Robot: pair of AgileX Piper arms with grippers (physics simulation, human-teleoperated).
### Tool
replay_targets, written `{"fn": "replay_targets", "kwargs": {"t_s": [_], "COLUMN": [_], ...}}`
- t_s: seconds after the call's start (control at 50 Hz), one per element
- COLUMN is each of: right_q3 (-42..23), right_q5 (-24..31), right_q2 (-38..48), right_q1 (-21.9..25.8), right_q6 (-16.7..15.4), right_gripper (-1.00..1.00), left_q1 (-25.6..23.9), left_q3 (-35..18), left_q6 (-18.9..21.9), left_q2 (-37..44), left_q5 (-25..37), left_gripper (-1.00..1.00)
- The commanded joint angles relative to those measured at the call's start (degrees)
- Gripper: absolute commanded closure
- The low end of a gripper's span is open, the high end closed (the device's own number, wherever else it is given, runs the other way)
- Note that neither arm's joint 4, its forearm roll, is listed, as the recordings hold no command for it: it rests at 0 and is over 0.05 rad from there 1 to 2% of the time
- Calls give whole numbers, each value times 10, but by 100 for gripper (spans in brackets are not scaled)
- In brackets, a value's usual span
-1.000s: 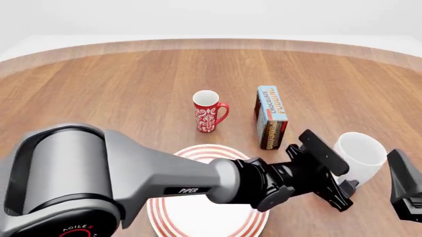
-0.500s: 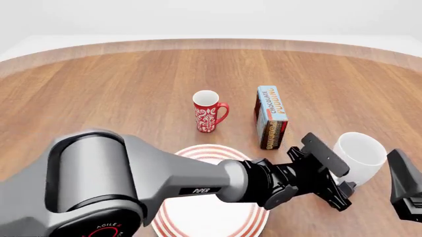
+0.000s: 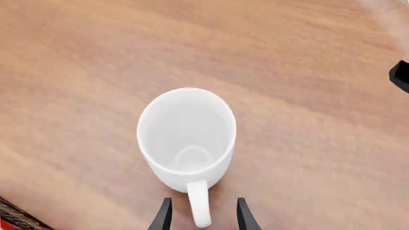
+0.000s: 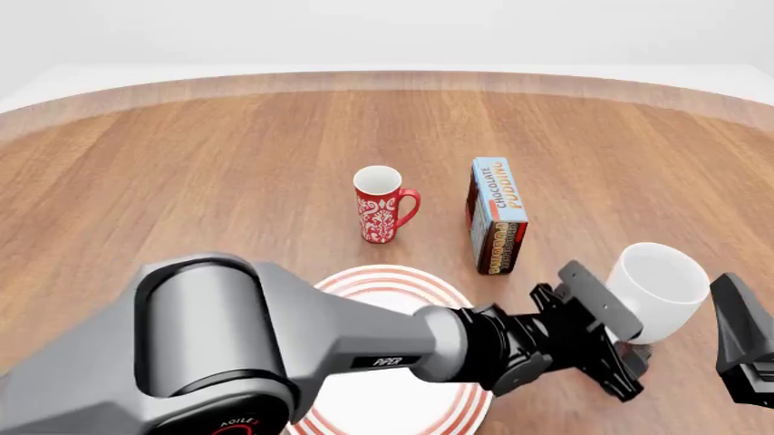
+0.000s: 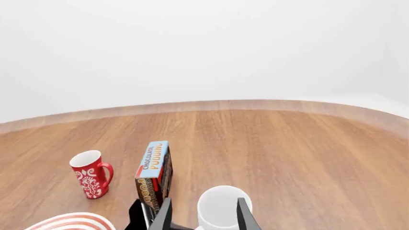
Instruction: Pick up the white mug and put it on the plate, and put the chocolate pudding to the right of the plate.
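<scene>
Reaching across over the plate [image 4: 362, 283], I see my left gripper [image 3: 202, 216] with jaws parted either side of the white mug's [image 4: 657, 290] handle, not closed. The mug stands upright on the wood surface [image 4: 242, 163], right of the chocolate pudding [image 4: 496, 216]; white walls beyond.

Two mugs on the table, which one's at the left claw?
The plain white mug, its handle between the left claw fingers; the red floral mug stands farther back.
</scene>
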Motion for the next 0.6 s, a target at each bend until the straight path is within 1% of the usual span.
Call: {"fn": "replay_targets", "kwargs": {"t_s": [0.02,0.28,0.3,0.6], "right_q3": [0,0,0,0], "right_q5": [0,1,1,1], "right_q2": [0,0,0,0], "right_q1": [0,0,0,0], "right_q6": [1,2,2,2], "right_gripper": [-100,-100,-100,-100], "left_q1": [-1,6,7,1], "left_q3": [-8,-13,-13,-3], "left_q6": [-1,1,2,3], "left_q2": [16,22,22,11], "left_q5": [2,4,4,0], "left_gripper": [-100,-100,100,100]}}
